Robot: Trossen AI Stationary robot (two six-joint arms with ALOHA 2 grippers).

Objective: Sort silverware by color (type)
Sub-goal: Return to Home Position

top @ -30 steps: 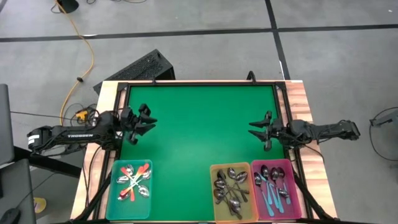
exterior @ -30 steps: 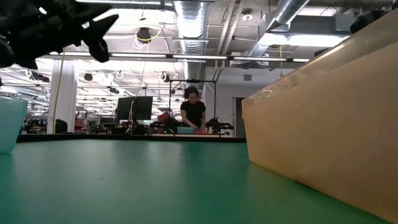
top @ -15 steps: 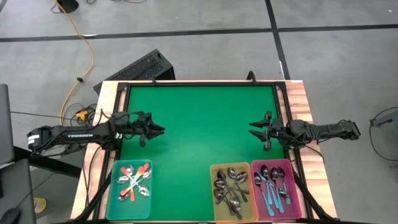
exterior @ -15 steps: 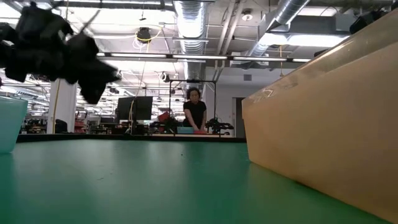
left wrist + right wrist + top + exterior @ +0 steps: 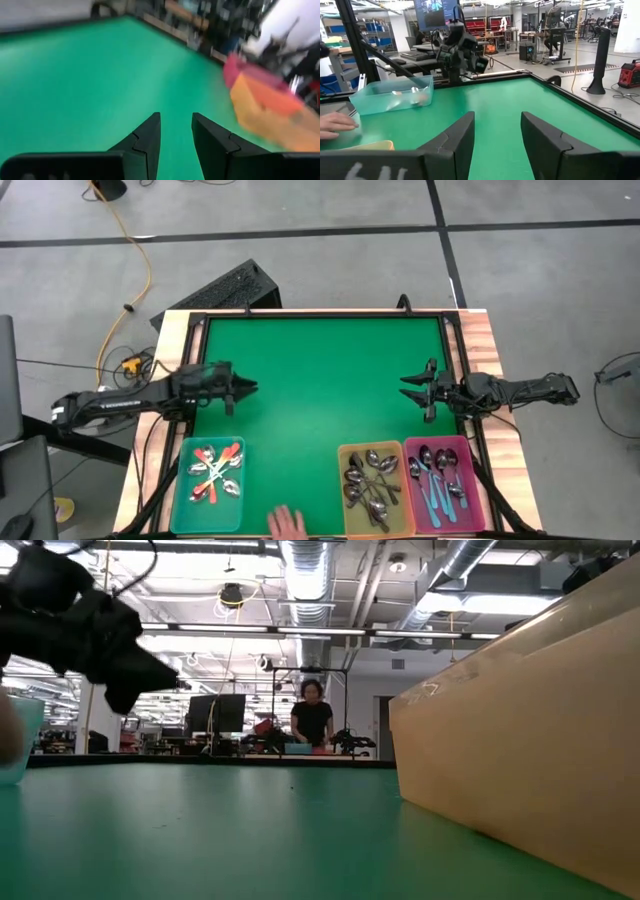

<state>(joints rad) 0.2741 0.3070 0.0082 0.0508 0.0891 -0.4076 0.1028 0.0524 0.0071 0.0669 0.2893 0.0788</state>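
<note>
The silverware lies sorted in three bins at the table's near edge. Spoons with orange-red handles [image 5: 213,471] are in the teal bin [image 5: 184,502], plain metal spoons [image 5: 367,484] in the yellow bin [image 5: 345,505], and spoons with light blue handles [image 5: 438,483] in the pink bin [image 5: 478,480]. My left gripper [image 5: 240,388] hovers open over the mat's left side, pointing toward the right, with nothing between its fingers [image 5: 176,120]. My right gripper [image 5: 405,387] stands open and empty at the mat's right side [image 5: 497,120], facing it.
A person's hand [image 5: 288,523] reaches in at the near edge, between the teal and yellow bins, and shows beside the teal bin [image 5: 390,92] in the right wrist view [image 5: 335,122]. The green mat [image 5: 325,380] lies bare between the arms. A person stands far behind the table [image 5: 311,720].
My left gripper has sunk lower over the mat's left side and tipped down from nearly level to slanting somewhat downward; its fingers keep the same gap. A person's hand has come into view at the table's near edge.
</note>
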